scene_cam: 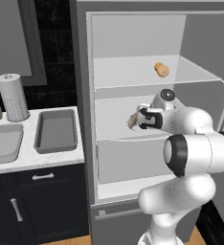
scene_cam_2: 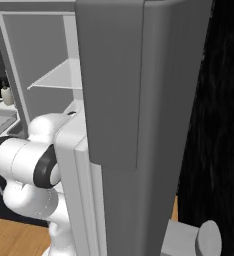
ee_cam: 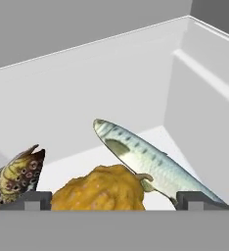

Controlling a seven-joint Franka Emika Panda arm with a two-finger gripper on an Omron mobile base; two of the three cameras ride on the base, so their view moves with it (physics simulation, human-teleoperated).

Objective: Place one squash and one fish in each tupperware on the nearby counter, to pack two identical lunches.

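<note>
On the fridge shelf (ee_cam: pixel 136 147) the wide-spread jaws straddle an orange squash (ee_cam: pixel 99 190); a silver fish (ee_cam: pixel 150 159) crowds the right fingertip (ee_cam: pixel 194 200), a spotted fish (ee_cam: pixel 16 176) the left, with bare shelf behind and the side wall (ee_cam: pixel 204 112) close

Yellow-orange squash (ee_cam: pixel 101 189), silvery fish (ee_cam: pixel 150 159) (perhaps dark-blotched).
</note>
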